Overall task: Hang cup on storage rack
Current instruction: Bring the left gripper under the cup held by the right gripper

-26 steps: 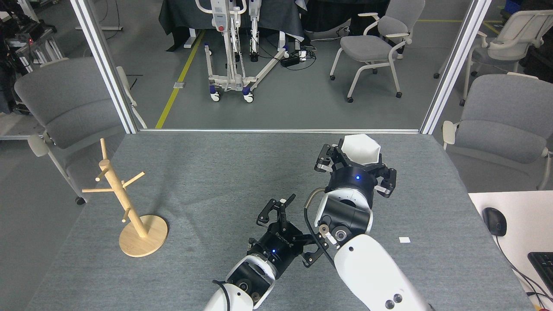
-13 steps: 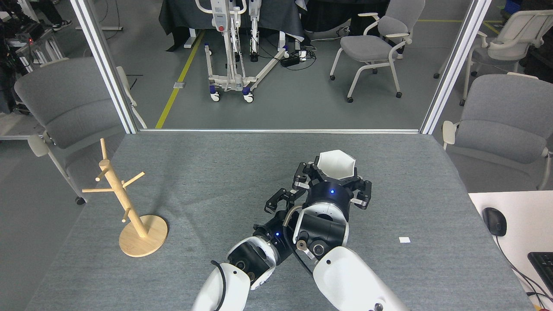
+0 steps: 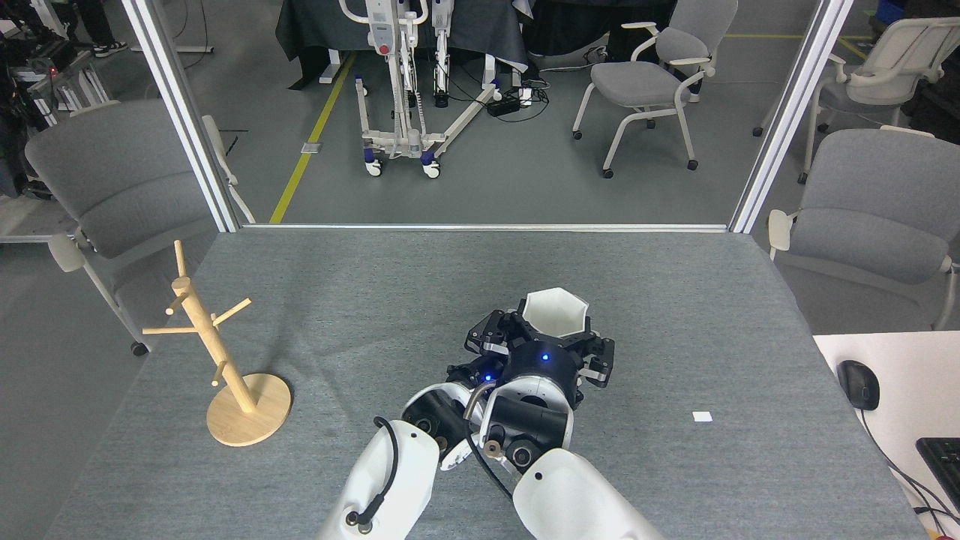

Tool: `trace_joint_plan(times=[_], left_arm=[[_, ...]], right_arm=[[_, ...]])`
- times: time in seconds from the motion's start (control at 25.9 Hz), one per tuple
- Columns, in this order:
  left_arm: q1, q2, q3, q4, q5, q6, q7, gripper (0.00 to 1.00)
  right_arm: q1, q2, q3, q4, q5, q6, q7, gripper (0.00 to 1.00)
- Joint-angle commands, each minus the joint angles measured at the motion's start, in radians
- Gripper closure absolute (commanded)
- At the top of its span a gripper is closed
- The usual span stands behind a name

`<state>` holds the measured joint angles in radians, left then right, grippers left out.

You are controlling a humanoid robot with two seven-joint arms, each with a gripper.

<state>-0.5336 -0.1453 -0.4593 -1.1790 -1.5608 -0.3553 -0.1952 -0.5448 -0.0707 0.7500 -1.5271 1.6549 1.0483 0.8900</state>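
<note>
Currently on record, item by item.

Cup — white, faceted, hexagonal rim facing up and toward the camera; its handle is not visible. It sits above the table near the middle, clenched in the right gripper, whose black fingers close against its lower walls from both sides.

Right arm — white shell, enters from the bottom edge, black wrist with a small blue light just below the cup.

Left gripper — dark, tucked just beside and partly behind the right wrist; mostly hidden, so whether it is released or clenched cannot be told. A blue light shows on it. The left arm enters from the bottom edge, with a black cable looping along its white shell.

Rack — light wood, round flat base, one post leaning slightly in this view, several thin pegs angled outward. It stands on the left part of the table, well apart from the cup and both grippers; no peg carries anything.

Table — grey textured cover. A small white tag lies on it to the right.

Side desk — white, at the right edge, carrying a black mouse and the corner of a keyboard.

Background — grey chairs on both sides, a wheeled metal stand on the floor beyond.
</note>
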Motion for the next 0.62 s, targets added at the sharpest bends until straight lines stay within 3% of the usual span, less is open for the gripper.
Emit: trace_joint_plan(times=[0.0,0.04,0.08,0.15,0.46,0.5,0.58], left_arm=[[-0.016,0.0,-0.002,0.041,0.013,0.012,-0.018,0.07],[-0.019,0.001,0.001,0.042,0.027,0.01,-0.023,0.17],[-0.019,0.001,0.002,0.044,0.041,0.001,-0.023,0.36],[-0.019,0.003,0.004,0.041,0.061,-0.016,-0.024,1.0],[-0.02,0.004,0.031,0.036,0.071,-0.036,-0.012,1.0],[-0.02,0.004,0.033,0.038,0.071,-0.036,-0.012,1.0],[-0.019,0.004,0.041,0.041,0.071,-0.039,-0.017,1.0]], right_arm=[[0.0,0.012,0.015,0.021,0.002,-0.001,-0.002,0.91],[0.002,0.02,0.017,0.022,0.003,-0.001,-0.002,0.91],[0.002,0.028,0.017,0.024,0.003,-0.001,-0.003,0.92],[0.008,0.032,0.017,0.024,0.005,-0.001,-0.005,0.92],[0.005,0.043,0.014,0.039,0.005,-0.01,-0.003,0.88],[0.003,0.043,0.012,0.045,0.005,-0.01,-0.003,0.84],[-0.003,0.043,0.009,0.067,0.003,-0.014,-0.003,0.66]])
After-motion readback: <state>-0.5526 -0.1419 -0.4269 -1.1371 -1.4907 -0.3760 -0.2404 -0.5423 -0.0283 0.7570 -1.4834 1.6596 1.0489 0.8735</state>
